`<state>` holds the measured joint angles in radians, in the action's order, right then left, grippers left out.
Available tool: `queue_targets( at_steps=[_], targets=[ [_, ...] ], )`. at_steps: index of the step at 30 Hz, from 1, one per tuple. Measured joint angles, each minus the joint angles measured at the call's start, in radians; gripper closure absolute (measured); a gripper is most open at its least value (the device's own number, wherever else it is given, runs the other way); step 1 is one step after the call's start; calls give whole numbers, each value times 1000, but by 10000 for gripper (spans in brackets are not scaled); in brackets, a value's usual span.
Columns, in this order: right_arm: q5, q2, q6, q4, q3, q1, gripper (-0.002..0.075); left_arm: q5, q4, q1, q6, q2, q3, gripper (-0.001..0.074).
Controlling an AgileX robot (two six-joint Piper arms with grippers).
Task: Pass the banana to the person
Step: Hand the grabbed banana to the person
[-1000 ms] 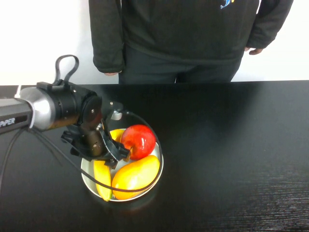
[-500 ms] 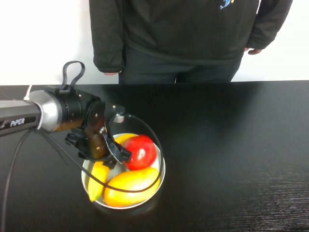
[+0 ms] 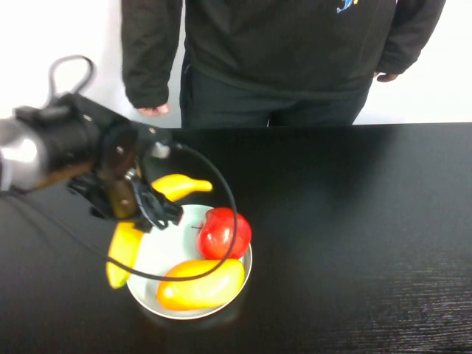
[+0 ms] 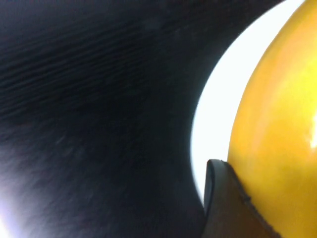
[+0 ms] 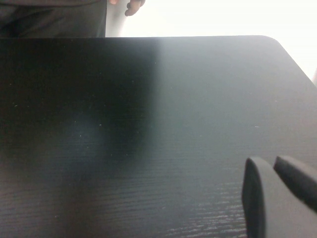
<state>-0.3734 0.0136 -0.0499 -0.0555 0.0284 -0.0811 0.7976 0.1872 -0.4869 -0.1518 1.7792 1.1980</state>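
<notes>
banana [image 3: 124, 247] glossy smooth yellow, clamped in left gripper [image 3: 136, 210], matt black plastic; right gripper [image 5: 277, 198] matt dark; table [image 3: 354, 221] black, woodgrain, slight sheen.

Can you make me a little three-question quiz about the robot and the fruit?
1. True or false: the banana lies flat in the bowl.
2. Which gripper holds it? A) left gripper B) right gripper
3. Fill in: the red fruit beside the mango is an ____.

Key: 1 false, it is lifted, hanging over the bowl's rim. 2 A; the right gripper is parked over bare table. 3 apple.
</notes>
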Motion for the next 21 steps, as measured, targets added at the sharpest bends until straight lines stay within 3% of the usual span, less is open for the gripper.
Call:
queue_targets(
  at_steps=[10,14,21],
  targets=[
    [0,0,0,0,0,0,734,364,50,-63,36,-302,52,452],
    [0,0,0,0,0,0,734,429,65,-120,103,-374,154,452],
    [0,0,0,0,0,0,733,449,54,-196,288,-317,392,452]
  ],
)
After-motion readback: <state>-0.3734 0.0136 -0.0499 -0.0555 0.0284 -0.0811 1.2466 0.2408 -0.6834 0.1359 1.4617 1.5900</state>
